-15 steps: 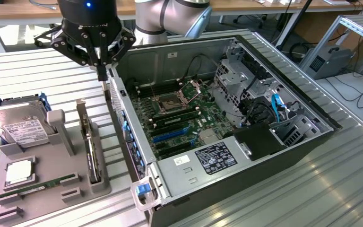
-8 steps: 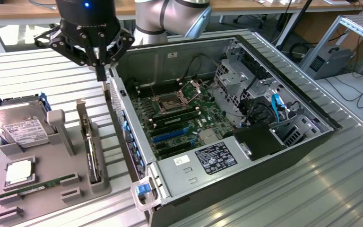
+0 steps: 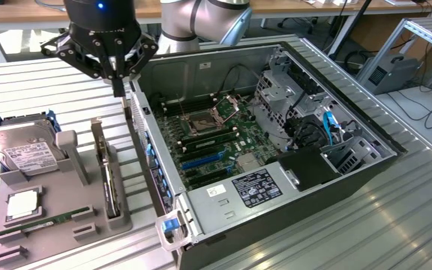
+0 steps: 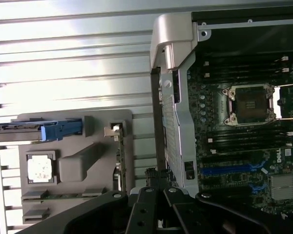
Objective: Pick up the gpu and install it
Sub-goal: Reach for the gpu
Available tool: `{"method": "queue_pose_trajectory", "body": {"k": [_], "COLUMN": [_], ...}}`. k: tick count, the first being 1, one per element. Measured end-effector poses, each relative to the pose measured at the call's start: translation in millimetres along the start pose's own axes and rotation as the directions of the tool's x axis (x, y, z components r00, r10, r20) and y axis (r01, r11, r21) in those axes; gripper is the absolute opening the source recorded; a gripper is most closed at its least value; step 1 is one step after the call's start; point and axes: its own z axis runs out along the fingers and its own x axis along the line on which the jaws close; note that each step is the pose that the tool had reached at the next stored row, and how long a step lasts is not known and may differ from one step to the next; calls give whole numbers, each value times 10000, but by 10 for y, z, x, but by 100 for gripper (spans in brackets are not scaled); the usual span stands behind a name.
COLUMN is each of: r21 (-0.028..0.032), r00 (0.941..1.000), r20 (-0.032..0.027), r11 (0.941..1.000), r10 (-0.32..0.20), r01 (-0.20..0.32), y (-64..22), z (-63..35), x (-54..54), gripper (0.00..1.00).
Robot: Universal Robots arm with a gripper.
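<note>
- I'm reading the pincer [image 3: 118,91] as closed and empty, hovering at upper left.
- The gpu [image 3: 108,180] is standing on edge in the gray holder [image 3: 51,230], lower left, straight down-frame from the pincer, long axis running top-to-bottom.
</note>
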Motion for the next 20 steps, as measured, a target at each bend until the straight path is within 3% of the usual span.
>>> {"method": "queue_pose_trajectory", "body": {"k": [20], "r21": [0], "r00": [10000], "r20": [1], "r11": [10000], "r10": [0], "r01": [0], "y": [-8], "z": [-2], "x": [82], "gripper": [11]}}
